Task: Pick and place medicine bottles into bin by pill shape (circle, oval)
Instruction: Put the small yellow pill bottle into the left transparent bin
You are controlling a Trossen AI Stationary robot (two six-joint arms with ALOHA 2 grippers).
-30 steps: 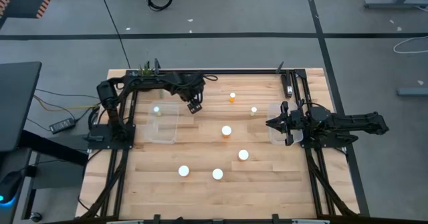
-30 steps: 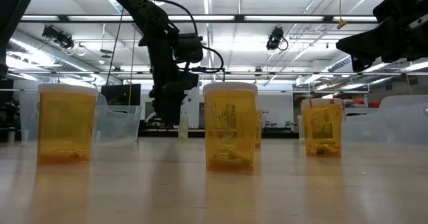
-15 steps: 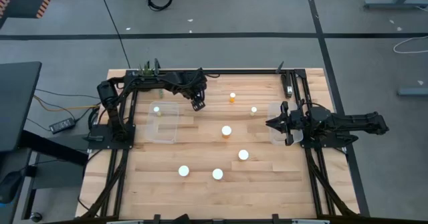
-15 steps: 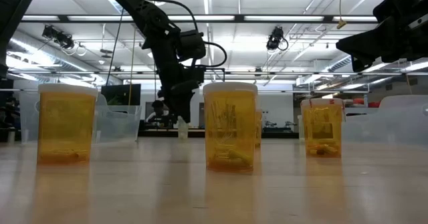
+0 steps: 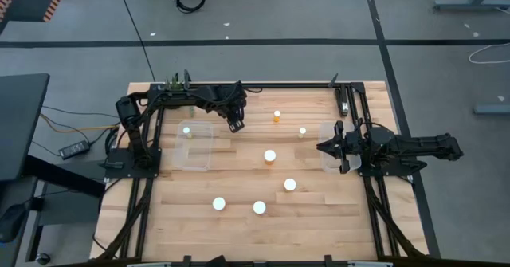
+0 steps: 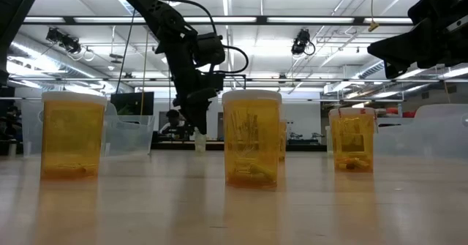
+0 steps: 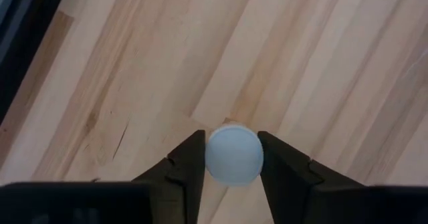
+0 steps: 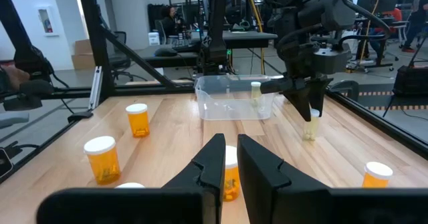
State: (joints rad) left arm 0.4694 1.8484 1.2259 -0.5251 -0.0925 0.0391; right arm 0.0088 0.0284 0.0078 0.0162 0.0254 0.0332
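**A:** Left pincer [image 5: 233,125] sits at the desk's [image 5: 239,219] far edge, between the clear bin [image 5: 194,146] and the loose medicine bottles [image 5: 270,156]. Right pincer [image 5: 338,147] waits over its own bin, fingers nearly together.

**B:** Low view: it hangs over a small pale bottle [image 6: 199,140] standing upright.

**A:** Left wrist view shows the white cap [image 7: 233,154] snug between both fingers, long axis vertical. I'd lift straight up so it doesn't tip.

the scene is lit evenly and brightly by ceiling strip lights [image 6: 241,20] at 12 o'clock; soft reflections are thrown on the worktop [image 6: 234,201], and the near foreground is blurred.
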